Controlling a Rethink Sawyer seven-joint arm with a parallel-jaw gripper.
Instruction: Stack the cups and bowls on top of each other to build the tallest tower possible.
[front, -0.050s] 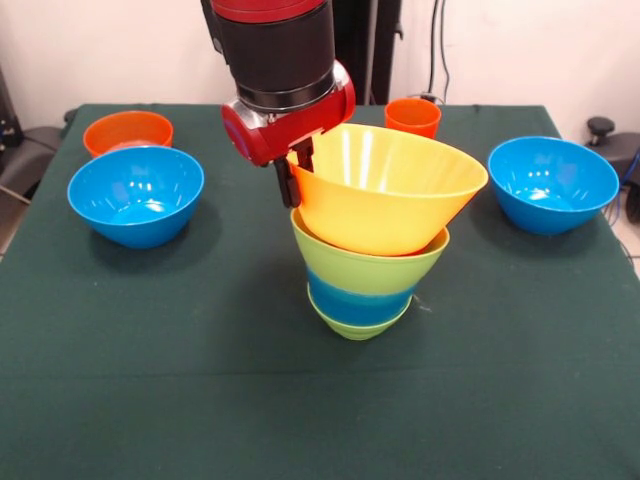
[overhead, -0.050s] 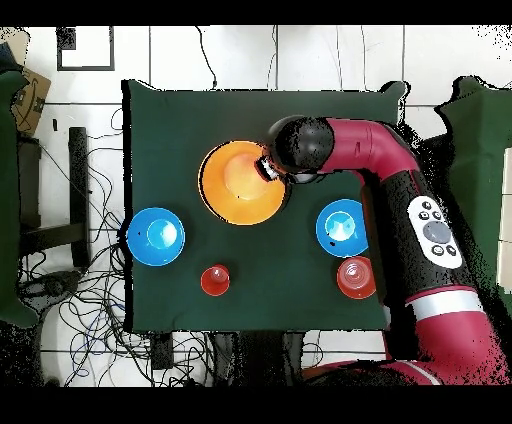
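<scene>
So the tower (front, -0.050s: 365, 285) sits mid-table, and it's 4 bowls deep: small green at the bottom, a blue band, the lime green bowl (front, -0.050s: 365, 262), and the big yellow bowl (front, -0.050s: 385, 195) on top. The yellow one is tilted, its left rim riding higher, so I'd say it isn't fully seated in the lime one.

The end effector (front, -0.050s: 293, 172) is closed narrow on the yellow bowl's left rim, 1 dark finger showing outside the wall and the other presumably inside. Looks to me like the placing step is right in the middle: bowl is on the stack, just not let go.

Loose stuff on the table (front, -0.050s: 180, 380): a blue bowl (front, -0.050s: 135, 195) on the left, another blue bowl (front, -0.050s: 552, 183) on the right, the orange bowl (front, -0.050s: 127, 131) at the back left, and the orange cup (front, -0.050s: 412, 116) behind the tower. All well apart from the stack.

Next move, my guess: level the yellow bowl so it drops flat, open up, and lift straight off without nudging the rim. That stack stands on a small base, so a sideways tug could tip it. Then grab a blue bowl or the cup.
</scene>
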